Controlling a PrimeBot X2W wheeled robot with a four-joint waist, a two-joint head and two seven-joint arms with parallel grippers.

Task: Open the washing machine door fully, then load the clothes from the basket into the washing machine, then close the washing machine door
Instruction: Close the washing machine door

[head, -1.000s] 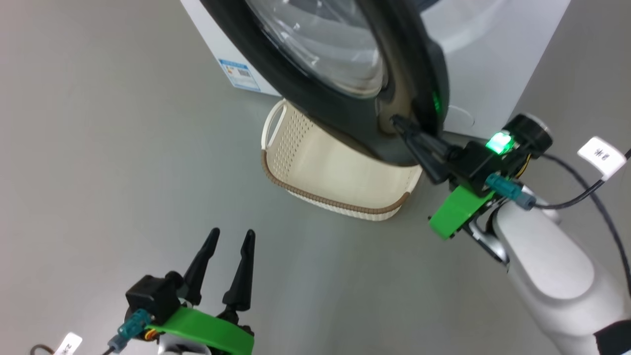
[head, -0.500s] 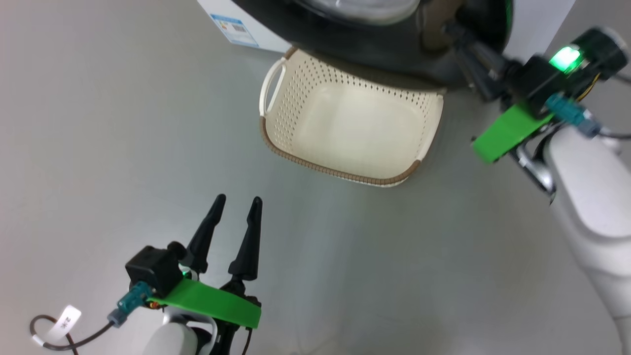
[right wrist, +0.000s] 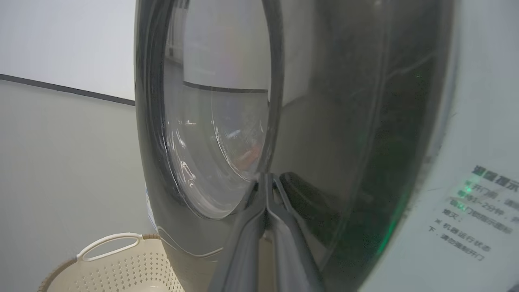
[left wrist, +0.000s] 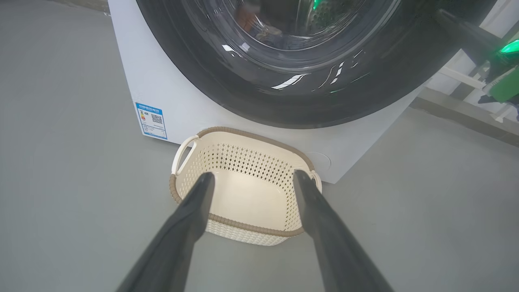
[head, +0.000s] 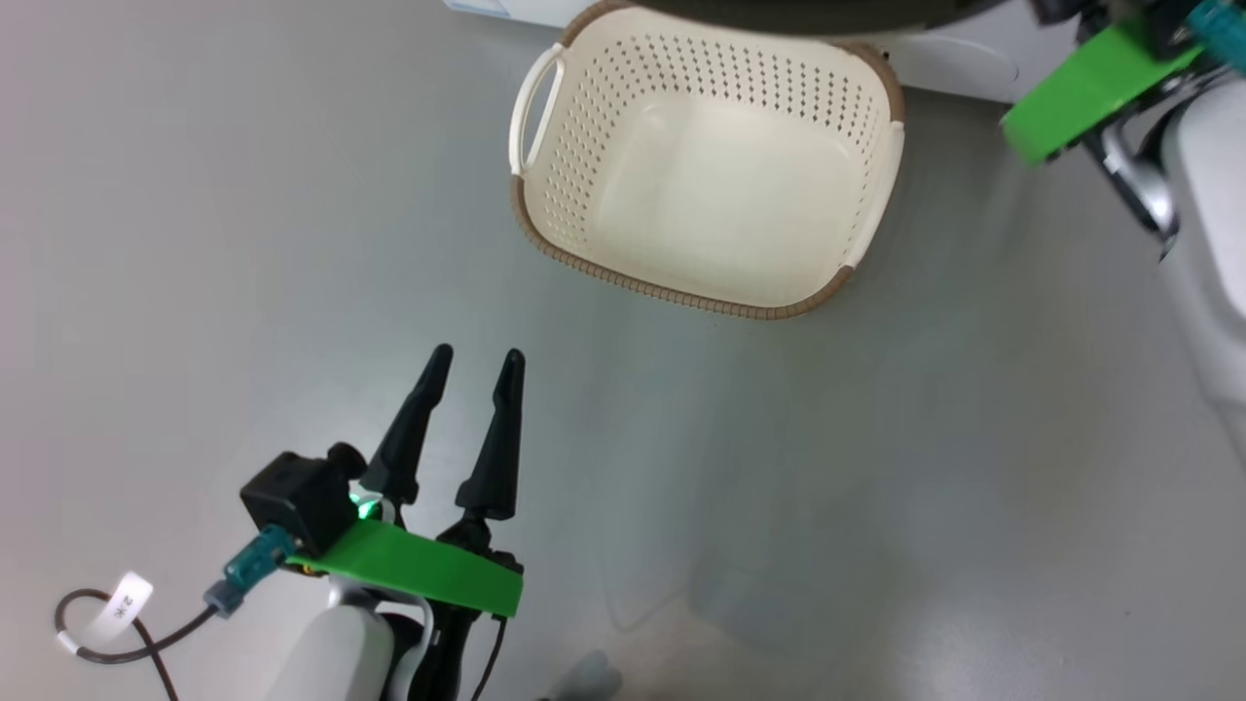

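Right wrist view: right end effector [right wrist: 266,177], fingers pressed together, tips on washing machine door [right wrist: 324,121], black rim; left end effector [head: 477,355] spread. Empty basket [head: 574,146] below door. Push steadily, squarely, till latch catches.

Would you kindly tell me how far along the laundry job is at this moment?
Loading looks done: the basket is empty, and orange cloth shows behind the washing machine door glass. In hand: the shut right gripper is against that door's black rim. Left: I cannot tell whether it is fully shut.
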